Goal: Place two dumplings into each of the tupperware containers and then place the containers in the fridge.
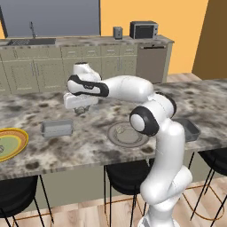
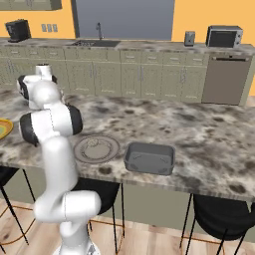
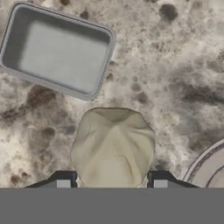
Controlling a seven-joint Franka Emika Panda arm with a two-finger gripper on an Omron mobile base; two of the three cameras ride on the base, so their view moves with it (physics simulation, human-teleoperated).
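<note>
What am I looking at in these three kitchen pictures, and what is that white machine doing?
It is a white robot arm on a drivable base, at a marble counter. Two pictures come from cameras behind it, left and right; the third looks down from its hand. On the counter lie a round grey plate with a small pale lump on it, two grey containers, and a yellow-rimmed dish. The claw holds a cream dumpling between its two tips, above the counter near the left container.
</note>
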